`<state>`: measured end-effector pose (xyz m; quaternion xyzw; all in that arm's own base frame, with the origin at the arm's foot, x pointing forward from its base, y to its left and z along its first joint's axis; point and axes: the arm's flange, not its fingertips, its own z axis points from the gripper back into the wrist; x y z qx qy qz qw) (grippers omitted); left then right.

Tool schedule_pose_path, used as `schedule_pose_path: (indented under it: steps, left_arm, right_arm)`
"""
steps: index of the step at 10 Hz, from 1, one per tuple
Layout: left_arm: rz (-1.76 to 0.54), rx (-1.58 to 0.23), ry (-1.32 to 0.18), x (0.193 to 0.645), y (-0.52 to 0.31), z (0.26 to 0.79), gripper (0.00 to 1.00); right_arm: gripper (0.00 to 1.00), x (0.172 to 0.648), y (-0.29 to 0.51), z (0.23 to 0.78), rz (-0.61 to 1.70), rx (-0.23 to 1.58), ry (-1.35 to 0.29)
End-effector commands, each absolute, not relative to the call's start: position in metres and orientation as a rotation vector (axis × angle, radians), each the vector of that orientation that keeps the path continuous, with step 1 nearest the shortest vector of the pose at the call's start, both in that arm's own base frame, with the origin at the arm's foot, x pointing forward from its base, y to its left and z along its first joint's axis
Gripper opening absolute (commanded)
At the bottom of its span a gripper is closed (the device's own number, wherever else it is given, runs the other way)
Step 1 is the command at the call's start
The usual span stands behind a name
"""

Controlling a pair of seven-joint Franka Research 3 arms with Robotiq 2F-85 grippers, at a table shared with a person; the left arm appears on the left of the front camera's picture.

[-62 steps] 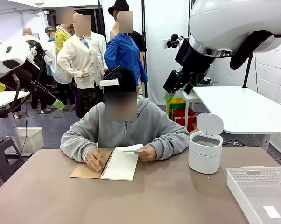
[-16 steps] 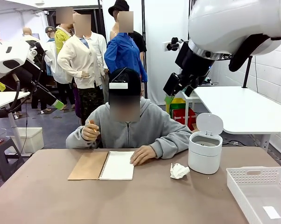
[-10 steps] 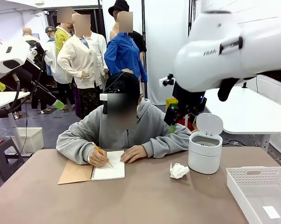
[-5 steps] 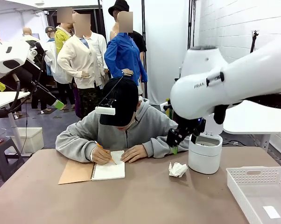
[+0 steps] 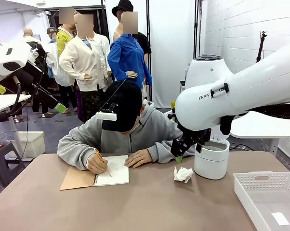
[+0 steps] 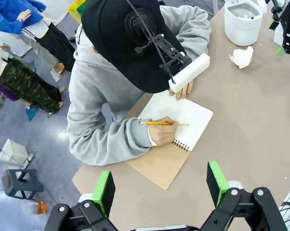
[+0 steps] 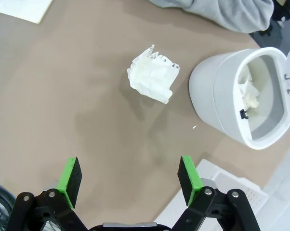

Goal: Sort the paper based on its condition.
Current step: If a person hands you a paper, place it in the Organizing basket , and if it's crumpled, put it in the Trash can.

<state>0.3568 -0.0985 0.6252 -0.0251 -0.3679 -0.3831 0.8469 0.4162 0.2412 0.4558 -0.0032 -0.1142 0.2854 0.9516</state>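
Down comes the right arm from its high perch, and the right tool (image 7: 128,166) now hangs over the bench (image 5: 135,207) with its fingers spread to their widest and nothing between them. The person has bent back over the notebook (image 6: 183,118) and is writing with a pencil (image 6: 164,123), other hand flat at the page's edge.

What I'm after is the crumpled paper (image 7: 152,73). It sits on the bench ahead of the right tool's fingertips, a little toward its right finger and clear of both pads. Off to the right-finger side, just beside the ball but not touching it, stands the white bin (image 7: 217,96). Its lid is tipped up and there are white lumps already inside, so I judge that's where crumpled pieces go. The white tray (image 5: 270,192) sits nearer the tool's base with one small flat white piece in it, probably the spot for smooth sheets.

I'd say the wide spread is there so the fingers can straddle the lump on the way down. The ball is nearly as wide as it is long. Its broadest span runs roughly across the gap between the fingers, slightly slanted, with the torn, hole-punched edge pointing away from the tool toward the bin.

The left tool (image 6: 160,185) is parked high off to the side of the notebook, pads wide apart and empty, which I read as keeping clear.
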Motion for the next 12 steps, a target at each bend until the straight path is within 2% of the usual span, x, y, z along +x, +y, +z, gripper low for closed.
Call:
schedule_pose_path:
  steps: [1, 3, 7, 12]
  left_arm:
    - [-0.805, -0.052, -0.776, 0.357, -0.097, 0.625, 1.0]
    - [-0.805, -0.052, -0.776, 0.357, -0.097, 0.625, 1.0]
    - [-0.805, -0.052, -0.776, 0.357, -0.097, 0.625, 1.0]
    - [-0.805, -0.052, -0.776, 0.357, -0.097, 0.625, 1.0]
  right_arm:
    - [1.0, 0.416, 0.242, 0.457, 0.58, -0.005, -0.238]
    - [1.0, 0.45, 0.258, 0.417, 0.549, -0.012, -0.21]
    - [1.0, 0.48, 0.267, 0.363, 0.524, -0.117, -0.198]
    - [1.0, 0.499, 0.278, 0.32, 0.548, -0.118, -0.169]
